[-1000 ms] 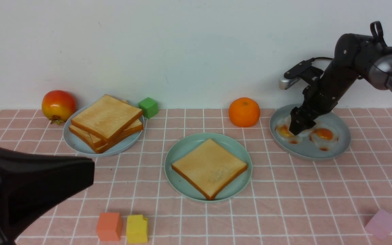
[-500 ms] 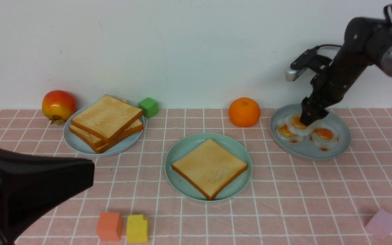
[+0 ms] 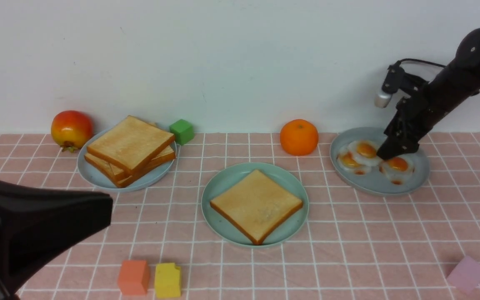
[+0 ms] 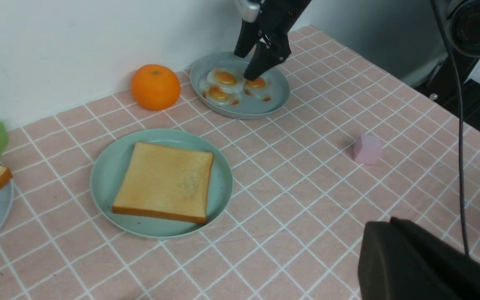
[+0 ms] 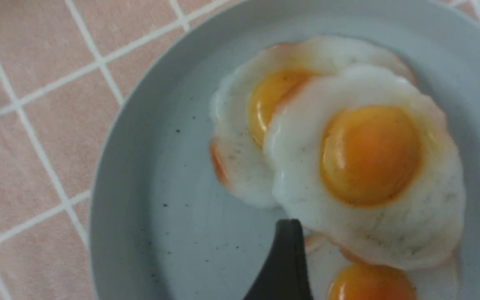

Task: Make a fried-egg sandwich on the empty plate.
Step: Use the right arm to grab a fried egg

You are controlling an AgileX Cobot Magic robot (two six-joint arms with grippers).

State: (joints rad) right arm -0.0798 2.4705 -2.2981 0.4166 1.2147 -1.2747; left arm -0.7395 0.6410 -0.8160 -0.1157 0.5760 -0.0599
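Far right on the pink checked tablecloth (image 3: 348, 233), right gripper (image 3: 386, 153) is down in the grey-blue dish (image 3: 373, 185), tips among three fried eggs (image 3: 365, 150). Right wrist view: fingers (image 5: 286, 258) spread wide, released, nothing clamped. One tip touches the edge of the top egg's white; the other finger is at the frame edge. Top egg overlaps a second one, and a third yolk shows between the fingers. Left gripper (image 3: 102, 212) is held high at near left, clenched shut, well apart from all the food.

Sandwich not built yet: mint-green plate (image 3: 223, 183) at centre holds only a single toast slice (image 3: 256, 204), lying flat, one corner toward the camera.

Back left, pale blue plate (image 3: 94, 175) carries a stack of toast (image 3: 129, 143), top slice skewed. Pomegranate (image 3: 71, 128) is just beside that plate on its left, green cube (image 3: 181, 131) at its right rear. Orange (image 3: 299, 136) sits between the mint-green plate and the grey-blue dish, near the wall. Near edge: orange cube (image 3: 133, 277) and yellow cube (image 3: 168, 280) side by side, close. Pink cube (image 3: 467, 274) at near right.
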